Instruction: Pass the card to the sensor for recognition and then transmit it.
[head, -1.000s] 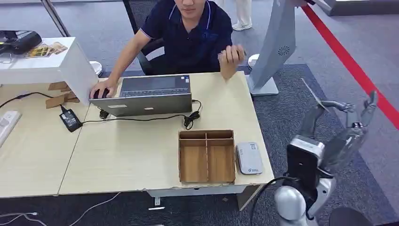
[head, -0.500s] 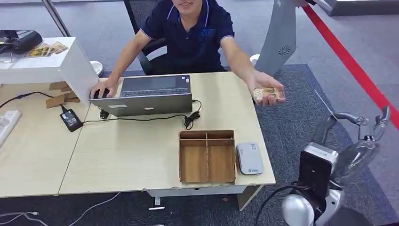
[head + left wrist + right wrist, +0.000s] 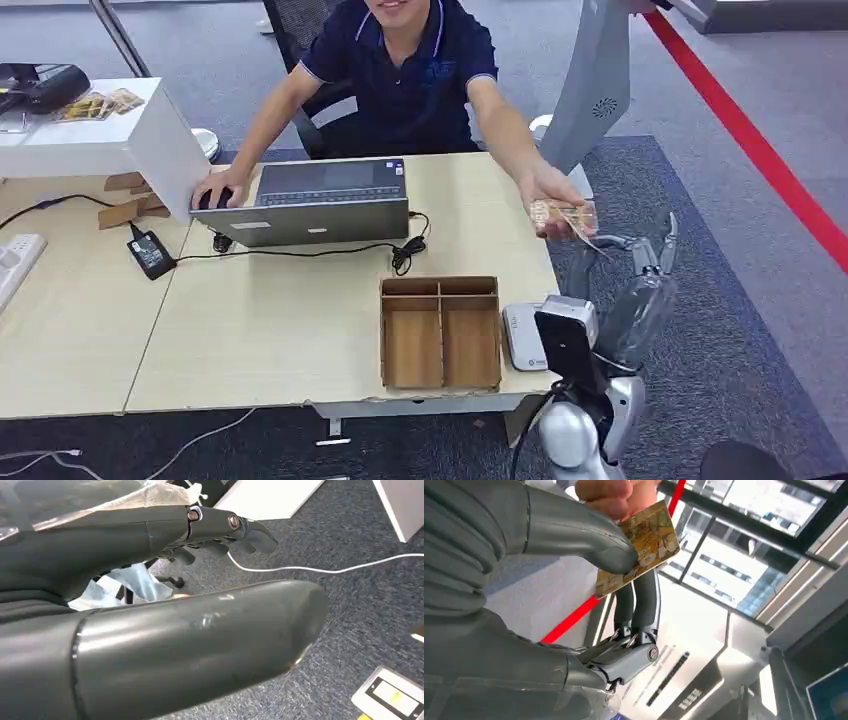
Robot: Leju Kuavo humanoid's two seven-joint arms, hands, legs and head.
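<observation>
One card (image 3: 562,214) sits in a person's hand (image 3: 553,197) at two o'clock, held out toward the right hand (image 3: 640,262), which pinches another card between thumb and finger.

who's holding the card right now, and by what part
The right hand holds the card by one edge, between thumb and finger; the person's hand behind it holds another.
</observation>
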